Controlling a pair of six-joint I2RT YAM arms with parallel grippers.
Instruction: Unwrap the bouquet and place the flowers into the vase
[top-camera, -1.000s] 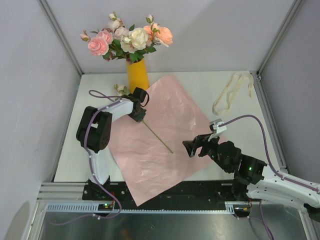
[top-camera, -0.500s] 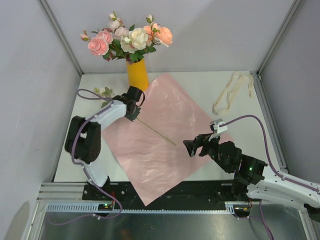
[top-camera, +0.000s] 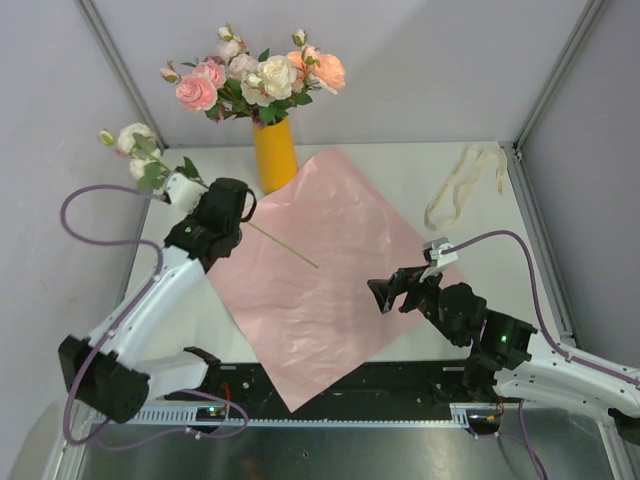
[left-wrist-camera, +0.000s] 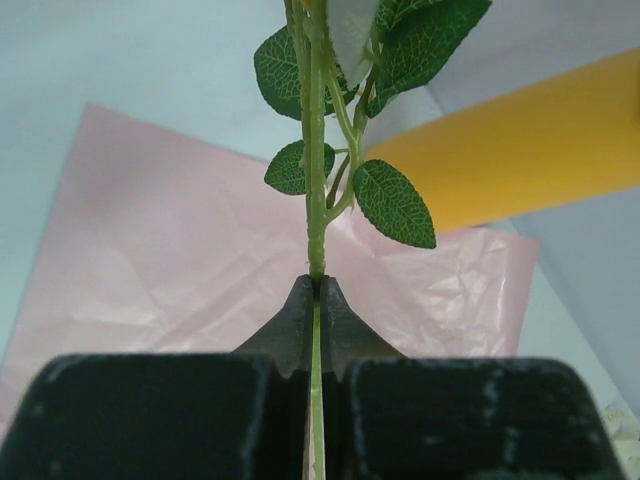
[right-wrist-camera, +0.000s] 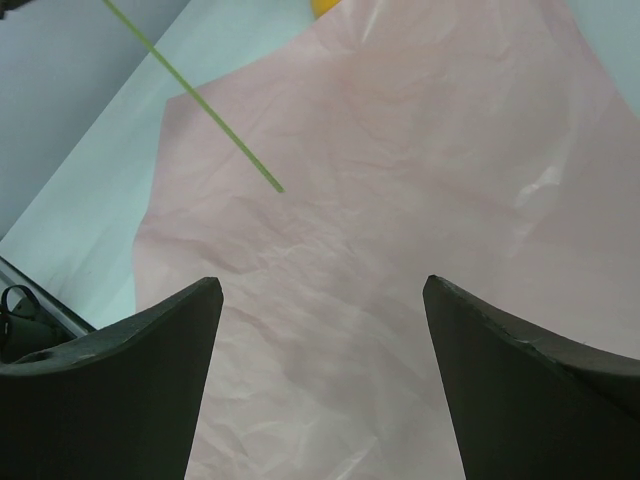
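The yellow vase (top-camera: 276, 152) stands at the back with several roses, the flowers (top-camera: 255, 75), in it. My left gripper (top-camera: 200, 197) is shut on the green stem (left-wrist-camera: 316, 200) of one more flower, held above the table left of the vase (left-wrist-camera: 500, 150). Its cream bloom (top-camera: 135, 140) points up and left, and the bare stem end (top-camera: 300, 257) trails over the pink paper (top-camera: 330, 270). In the left wrist view the fingertips (left-wrist-camera: 300, 300) pinch the stem just below the leaves. My right gripper (top-camera: 385, 293) hangs open over the paper (right-wrist-camera: 400, 150), holding nothing.
The unwrapped pink sheet lies flat across the middle of the table. A cream ribbon (top-camera: 465, 180) lies at the back right. Grey walls and metal frame posts close in the left, back and right sides.
The left jaws closed on the stem, and the arm swung left and up, lifting the flower off the paper. The right arm has not moved.
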